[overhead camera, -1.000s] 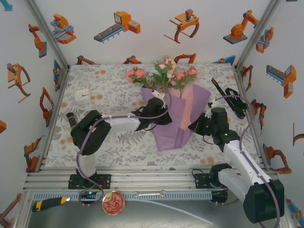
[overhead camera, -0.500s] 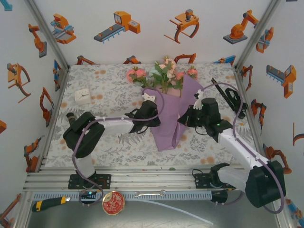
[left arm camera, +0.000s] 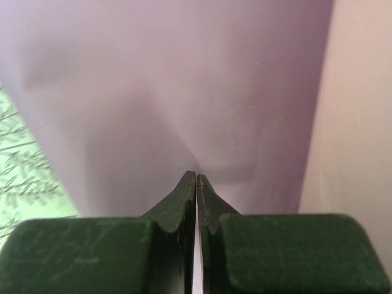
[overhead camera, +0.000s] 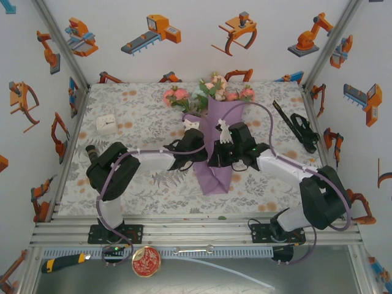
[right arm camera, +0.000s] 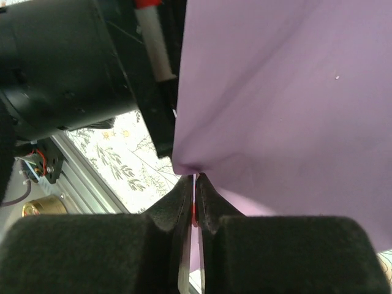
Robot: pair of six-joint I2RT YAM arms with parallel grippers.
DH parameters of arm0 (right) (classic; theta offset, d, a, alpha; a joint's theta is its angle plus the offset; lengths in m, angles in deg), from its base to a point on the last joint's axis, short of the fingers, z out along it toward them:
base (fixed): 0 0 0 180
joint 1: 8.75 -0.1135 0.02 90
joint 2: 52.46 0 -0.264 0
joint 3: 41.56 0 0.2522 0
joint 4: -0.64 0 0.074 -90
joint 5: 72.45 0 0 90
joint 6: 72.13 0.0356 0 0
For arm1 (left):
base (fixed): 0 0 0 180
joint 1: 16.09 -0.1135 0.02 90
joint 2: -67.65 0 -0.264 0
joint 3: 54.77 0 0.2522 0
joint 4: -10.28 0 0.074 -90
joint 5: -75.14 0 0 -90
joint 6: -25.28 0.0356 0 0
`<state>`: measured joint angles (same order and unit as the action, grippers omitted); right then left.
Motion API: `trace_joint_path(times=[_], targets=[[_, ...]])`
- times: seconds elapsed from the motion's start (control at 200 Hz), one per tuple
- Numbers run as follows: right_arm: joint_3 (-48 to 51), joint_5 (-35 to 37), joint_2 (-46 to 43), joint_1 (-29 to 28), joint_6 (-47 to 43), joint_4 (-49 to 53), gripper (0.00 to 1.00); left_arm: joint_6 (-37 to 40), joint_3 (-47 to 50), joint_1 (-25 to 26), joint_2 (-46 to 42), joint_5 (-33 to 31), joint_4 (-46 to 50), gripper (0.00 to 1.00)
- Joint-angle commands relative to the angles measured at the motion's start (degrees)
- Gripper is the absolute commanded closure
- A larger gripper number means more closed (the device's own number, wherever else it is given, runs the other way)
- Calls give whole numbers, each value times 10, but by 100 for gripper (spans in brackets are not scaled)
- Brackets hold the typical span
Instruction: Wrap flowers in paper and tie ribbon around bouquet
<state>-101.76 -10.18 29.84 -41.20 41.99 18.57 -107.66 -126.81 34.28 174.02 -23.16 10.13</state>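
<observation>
We are closing the paper (overhead camera: 214, 177) around the flowers (overhead camera: 212, 92) in the middle of the surface (overhead camera: 135, 116). The left fingers (left arm camera: 188, 190) and right fingers (right arm camera: 185, 193) are each pinched together on a paper flap. Next, we judge, one must hold it shut while the other fetches the ribbon (overhead camera: 280, 112).

No readable writing is showing anywhere. The round red tin (overhead camera: 146, 260) is bearing a gold design too small to read.

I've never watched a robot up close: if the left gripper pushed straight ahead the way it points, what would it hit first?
The paper. The left gripper has its closed tips right at the lilac sheet, so it would likely press into that at once. What lies behind is hidden.
</observation>
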Motion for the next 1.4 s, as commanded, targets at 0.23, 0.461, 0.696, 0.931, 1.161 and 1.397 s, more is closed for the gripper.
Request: trace_joint_path(times=[0.23,0.461,0.696,0.931,1.161,1.397], targets=[[25,-9,1,-1,-9,-47,92,-183,106,-63,-190,9,27,76],[18,-21,12,-1,-8,-56,92,-253,102,-64,-183,75,-58,41],[15,-37,8,-1,-6,-63,88,-272,69,-64,-86,104,-111,64],[50,230,-155,-53,13,77,31,-251,54,-66,-85,84,-91,100],[118,469,-214,-209,115,110,1,-255,43,-66,-77,94,-89,100],[83,568,-96,-223,134,139,4,-250,45,-66,-91,99,-80,100]])
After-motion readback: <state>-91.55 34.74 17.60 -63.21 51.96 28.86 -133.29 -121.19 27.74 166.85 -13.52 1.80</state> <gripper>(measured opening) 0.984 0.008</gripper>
